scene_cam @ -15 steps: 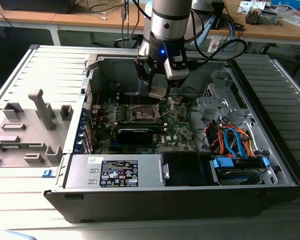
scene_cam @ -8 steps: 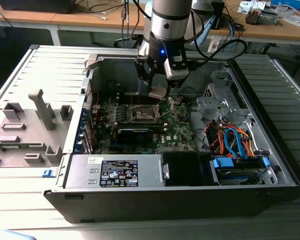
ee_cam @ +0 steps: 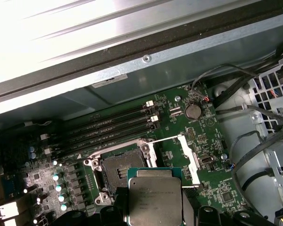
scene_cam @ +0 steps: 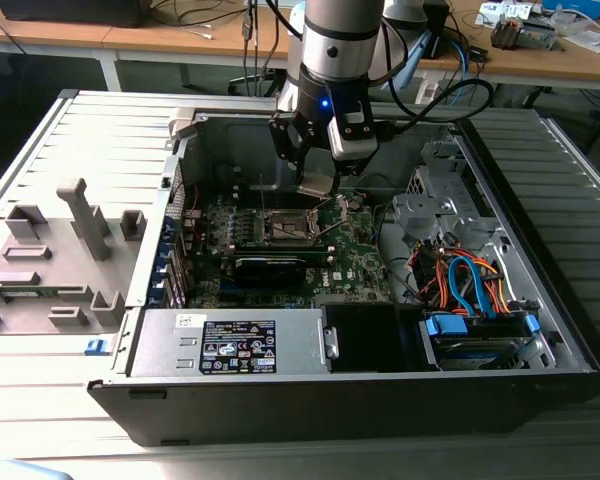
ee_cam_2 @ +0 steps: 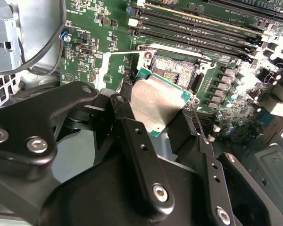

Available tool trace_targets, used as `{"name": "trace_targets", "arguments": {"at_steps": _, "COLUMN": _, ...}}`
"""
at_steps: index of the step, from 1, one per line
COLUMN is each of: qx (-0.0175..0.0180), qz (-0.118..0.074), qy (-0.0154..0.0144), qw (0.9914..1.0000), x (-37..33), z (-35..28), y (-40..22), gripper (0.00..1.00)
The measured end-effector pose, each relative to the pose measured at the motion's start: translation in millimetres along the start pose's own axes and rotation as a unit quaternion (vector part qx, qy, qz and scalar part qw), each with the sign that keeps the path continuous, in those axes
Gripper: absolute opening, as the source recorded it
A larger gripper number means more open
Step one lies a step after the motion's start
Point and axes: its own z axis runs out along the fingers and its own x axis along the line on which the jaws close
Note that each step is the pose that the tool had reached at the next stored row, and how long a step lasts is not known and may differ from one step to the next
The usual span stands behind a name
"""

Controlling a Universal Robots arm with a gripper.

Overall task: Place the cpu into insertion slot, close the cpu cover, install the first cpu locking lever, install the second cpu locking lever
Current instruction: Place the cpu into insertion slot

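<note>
Your gripper (ee_cam_2: 148,117) is clamped on two opposite edges of the cpu (ee_cam_2: 160,101), which hangs above the motherboard (ee_cam_2: 85,56). Just beyond, the insertion slot (ee_cam_2: 177,68) lies bare and the cpu cover (ee_cam: 188,157) stands open. Placement is in hand, and seating likely calls for squaring the chip flat over the socket.

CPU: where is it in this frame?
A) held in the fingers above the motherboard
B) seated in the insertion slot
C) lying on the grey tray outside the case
A: the cpu is clamped between the fingers, and in the first wrist view the insertion slot lies bare.
</note>
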Motion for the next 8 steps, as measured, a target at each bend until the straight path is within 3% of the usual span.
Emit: {"name": "trace_targets", "arguments": {"at_steps": 8, "qx": -0.0001, "qz": 0.008, "qy": -0.0003, "qw": 0.99997, "x": 0.0, "z": 0.5, "y": 0.0, "gripper": 0.55}}
